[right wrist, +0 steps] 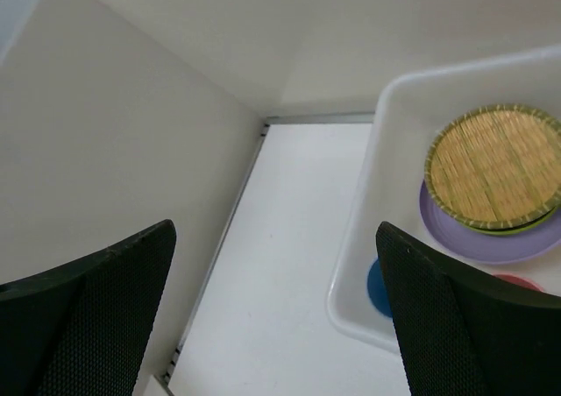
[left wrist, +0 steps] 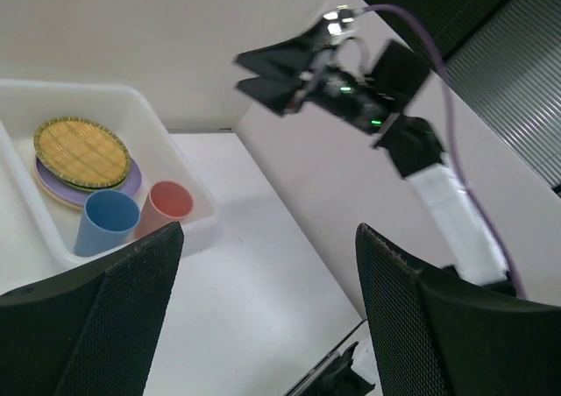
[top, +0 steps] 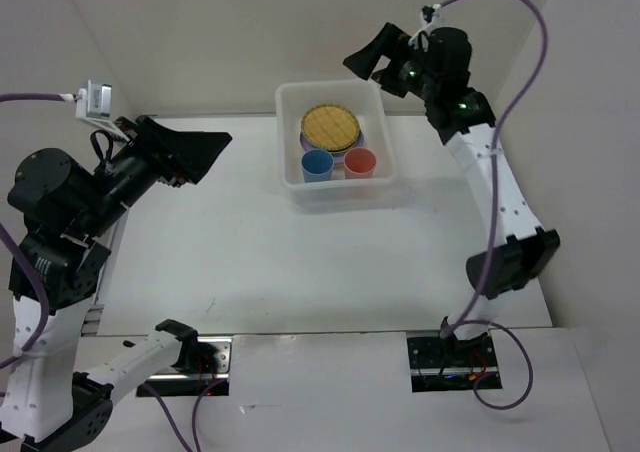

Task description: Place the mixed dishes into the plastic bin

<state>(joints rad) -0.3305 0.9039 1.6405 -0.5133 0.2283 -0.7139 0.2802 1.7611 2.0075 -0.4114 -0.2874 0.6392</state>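
Observation:
The white plastic bin (top: 290, 177) stands at the back middle of the table. In it lies a stack of plates with the woven bamboo plate (top: 331, 126) on top and a lavender plate (right wrist: 491, 243) under it, plus a blue cup (top: 317, 164) and a pink cup (top: 360, 162). The bin (left wrist: 188, 205) and its load also show in the left wrist view. My left gripper (top: 215, 150) is open and empty, raised at the left. My right gripper (top: 365, 60) is open and empty, raised behind the bin's far right corner.
White walls enclose the table on the left, back and right. A metal strip (right wrist: 230, 225) runs along the foot of the left wall. The arm bases and cables sit at the near edge.

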